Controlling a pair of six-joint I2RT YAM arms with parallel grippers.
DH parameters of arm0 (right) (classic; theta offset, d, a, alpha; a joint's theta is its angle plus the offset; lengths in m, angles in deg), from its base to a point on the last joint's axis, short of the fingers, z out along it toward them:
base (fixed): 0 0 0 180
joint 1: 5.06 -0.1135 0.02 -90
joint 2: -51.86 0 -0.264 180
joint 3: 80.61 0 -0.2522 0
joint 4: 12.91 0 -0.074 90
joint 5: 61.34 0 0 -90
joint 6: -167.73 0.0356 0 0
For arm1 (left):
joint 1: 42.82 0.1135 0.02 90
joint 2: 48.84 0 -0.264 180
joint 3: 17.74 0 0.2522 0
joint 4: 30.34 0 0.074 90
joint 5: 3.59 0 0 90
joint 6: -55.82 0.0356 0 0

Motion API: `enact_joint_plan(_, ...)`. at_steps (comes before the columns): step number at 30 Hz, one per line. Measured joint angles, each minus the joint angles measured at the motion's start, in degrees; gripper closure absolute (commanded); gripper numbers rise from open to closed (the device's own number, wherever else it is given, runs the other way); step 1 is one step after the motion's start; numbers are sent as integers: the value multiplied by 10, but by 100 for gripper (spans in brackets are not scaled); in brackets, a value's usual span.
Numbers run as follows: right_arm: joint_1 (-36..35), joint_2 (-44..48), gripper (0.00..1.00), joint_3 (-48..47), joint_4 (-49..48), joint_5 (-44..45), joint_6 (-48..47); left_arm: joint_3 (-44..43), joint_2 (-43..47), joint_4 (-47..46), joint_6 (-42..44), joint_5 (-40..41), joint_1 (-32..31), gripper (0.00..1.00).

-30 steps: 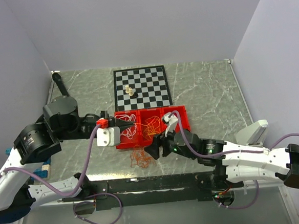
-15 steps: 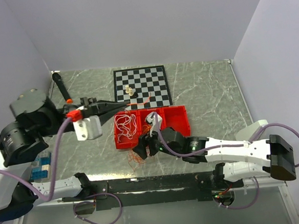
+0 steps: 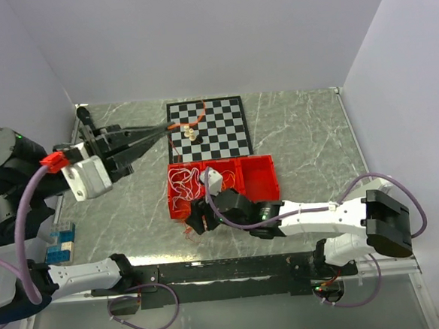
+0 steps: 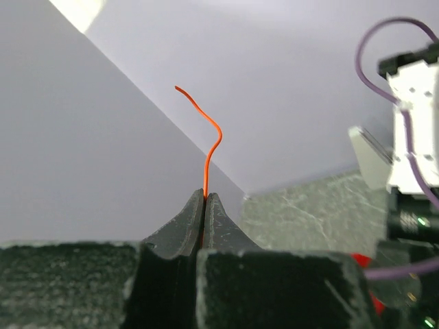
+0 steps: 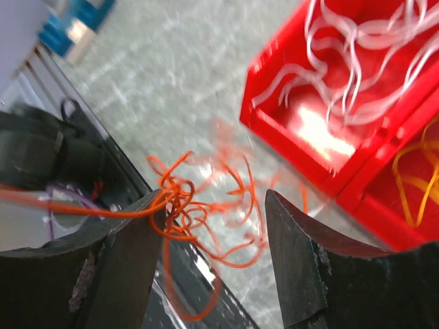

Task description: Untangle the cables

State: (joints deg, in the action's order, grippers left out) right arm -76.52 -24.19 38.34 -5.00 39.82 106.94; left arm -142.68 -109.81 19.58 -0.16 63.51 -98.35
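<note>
My left gripper (image 3: 159, 131) is raised above the chessboard's left edge, shut on one red-orange cable (image 3: 183, 124). In the left wrist view the cable (image 4: 208, 154) stands up out of the closed jaws (image 4: 206, 197). My right gripper (image 3: 196, 220) is open, low over a tangle of red-orange cables (image 5: 199, 216) hanging above the table in front of the red tray (image 3: 270, 185). The tangle hangs between the open fingers (image 5: 214, 199) and touches the left finger (image 5: 130, 247). White cables (image 3: 185, 183) fill the tray's left compartment. A yellow-orange cable (image 5: 411, 181) lies in the middle one.
A chessboard (image 3: 221, 127) with a few pieces (image 3: 191, 135) lies behind the tray. Blue blocks (image 3: 59, 240) sit at the table's left near edge. The black rail at the near edge (image 3: 227, 269) runs just below the tangle.
My left gripper rose from the tray, pulling a red-orange cable up. My right gripper moved a little left, to the red-orange tangle in front of the tray.
</note>
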Motion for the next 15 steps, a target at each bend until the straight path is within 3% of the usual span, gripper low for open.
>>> enact_joint_plan(15, -16, -42, 43, 117, -27, -15, 80, 7, 21, -265, 23, 81, 0, 95)
